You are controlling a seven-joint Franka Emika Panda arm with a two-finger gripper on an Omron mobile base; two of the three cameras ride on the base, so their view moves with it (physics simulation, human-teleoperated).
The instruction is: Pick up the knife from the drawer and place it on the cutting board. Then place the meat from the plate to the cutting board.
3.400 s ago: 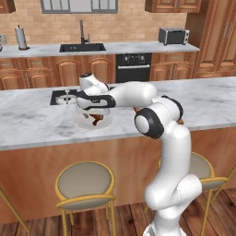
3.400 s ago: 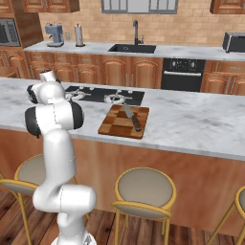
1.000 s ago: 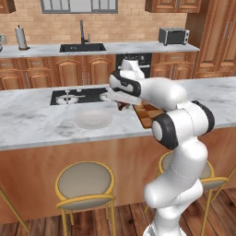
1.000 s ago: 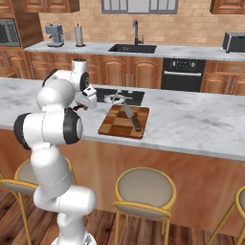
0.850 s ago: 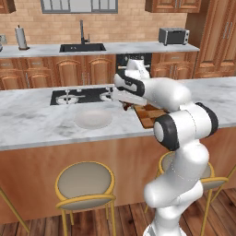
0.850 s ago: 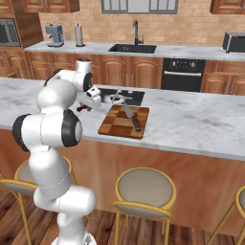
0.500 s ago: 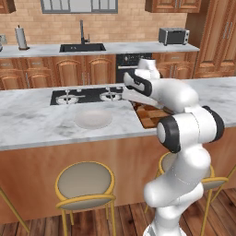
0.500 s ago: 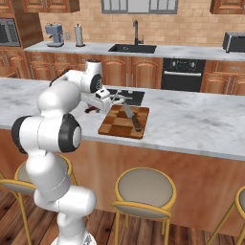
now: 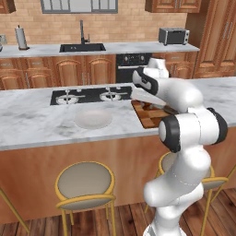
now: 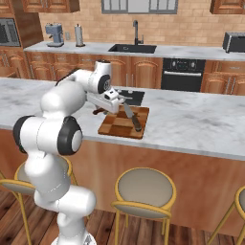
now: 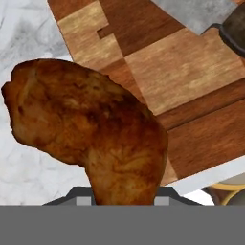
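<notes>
My gripper (image 11: 122,198) is shut on the meat (image 11: 91,139), a reddish-brown drumstick-shaped chunk that hangs large in the hand view. Below it lie the checkered wooden cutting board (image 11: 191,95) and the marble beside the board's edge. In the right base view the gripper (image 10: 102,110) holds the meat (image 10: 98,111) just above the cutting board's (image 10: 119,127) left edge. The knife (image 10: 132,117) lies on the board, blade pointing away. The white plate (image 9: 93,118) sits bare on the counter, left of the cutting board (image 9: 147,117). My arm covers the meat in the left base view.
A black stovetop (image 9: 87,95) is set into the island behind the plate and board. Round stools (image 10: 146,191) stand below the island's front edge. The far wall counter carries a sink (image 9: 83,47) and a toaster (image 9: 173,35).
The arm has swung right from above the plate to the board's near-left edge, with the meat in the gripper. The plate is left bare; the knife has not moved.
</notes>
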